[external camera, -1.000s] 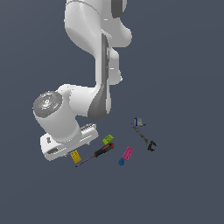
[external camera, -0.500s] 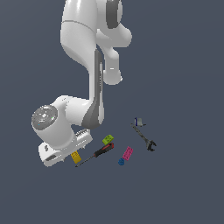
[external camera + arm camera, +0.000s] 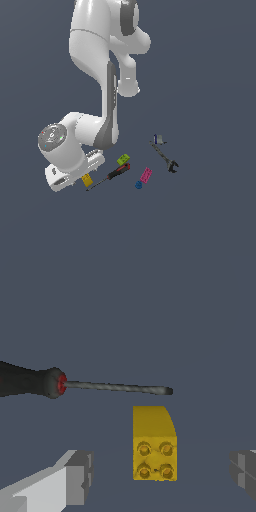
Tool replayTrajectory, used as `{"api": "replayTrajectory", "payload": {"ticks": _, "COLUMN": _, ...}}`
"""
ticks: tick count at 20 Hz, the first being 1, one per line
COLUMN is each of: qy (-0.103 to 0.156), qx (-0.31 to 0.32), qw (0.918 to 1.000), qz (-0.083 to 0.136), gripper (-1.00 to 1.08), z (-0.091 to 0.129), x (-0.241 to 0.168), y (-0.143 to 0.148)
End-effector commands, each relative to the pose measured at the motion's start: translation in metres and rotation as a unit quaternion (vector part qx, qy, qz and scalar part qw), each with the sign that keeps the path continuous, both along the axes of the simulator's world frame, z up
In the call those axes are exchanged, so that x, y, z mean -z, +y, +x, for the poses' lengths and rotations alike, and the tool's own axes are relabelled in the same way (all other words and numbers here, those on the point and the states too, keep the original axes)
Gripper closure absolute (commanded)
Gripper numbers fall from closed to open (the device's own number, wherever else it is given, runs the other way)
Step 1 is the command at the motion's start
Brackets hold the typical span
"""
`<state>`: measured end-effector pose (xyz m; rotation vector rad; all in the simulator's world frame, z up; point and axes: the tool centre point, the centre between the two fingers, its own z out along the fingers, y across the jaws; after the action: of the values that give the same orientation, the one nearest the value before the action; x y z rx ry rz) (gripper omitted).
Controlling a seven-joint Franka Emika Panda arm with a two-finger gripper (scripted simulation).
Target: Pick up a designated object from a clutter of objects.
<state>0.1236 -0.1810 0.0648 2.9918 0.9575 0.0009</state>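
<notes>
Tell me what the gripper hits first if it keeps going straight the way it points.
Probably the yellow brick: it sits between the open fingers of the gripper, directly ahead. The screwdriver lies apart from it, though depth is uncertain.

The brick [image 3: 154,443] is yellow-orange, with four studs ringed in darker orange. The screwdriver [image 3: 111,176] has a red-and-black handle and a grey shaft. Nearby lie a lime-green brick [image 3: 123,159], a pink brick [image 3: 146,175], a small blue piece [image 3: 138,185] and a dark, seemingly black wrench [image 3: 166,160]. The hand [image 3: 162,476] has grey fingertips [image 3: 79,477] on white. The tabletop [image 3: 210,210] is plain slate blue.
</notes>
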Motion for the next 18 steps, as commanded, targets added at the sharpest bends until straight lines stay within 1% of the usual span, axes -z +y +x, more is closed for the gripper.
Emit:
{"api": "replayTrajectory", "payload": {"ticks": 1, "qy": 0.001, "qx": 0.000, "qw": 1.0000, "qz": 0.000, "gripper": -0.92, "z": -0.001, "x": 0.011, "y": 0.000}}
{"api": "replayTrajectory", "payload": {"ticks": 7, "qy": 0.000, "qx": -0.001, "qw": 1.0000, "qz": 0.000, "gripper": -0.92, "z": -0.001, "x": 0.039, "y": 0.000}}
{"api": "replayTrajectory", "payload": {"ticks": 12, "qy": 0.000, "qx": -0.002, "qw": 1.0000, "qz": 0.000, "gripper": -0.92, "z": 0.000, "x": 0.043, "y": 0.000}}
{"api": "replayTrajectory", "payload": {"ticks": 13, "qy": 0.000, "qx": -0.002, "qw": 1.0000, "qz": 0.000, "gripper": 1.08, "z": 0.000, "x": 0.043, "y": 0.000}}
{"api": "replayTrajectory", "payload": {"ticks": 18, "qy": 0.000, "qx": -0.002, "qw": 1.0000, "qz": 0.000, "gripper": 1.08, "z": 0.000, "x": 0.043, "y": 0.000}}
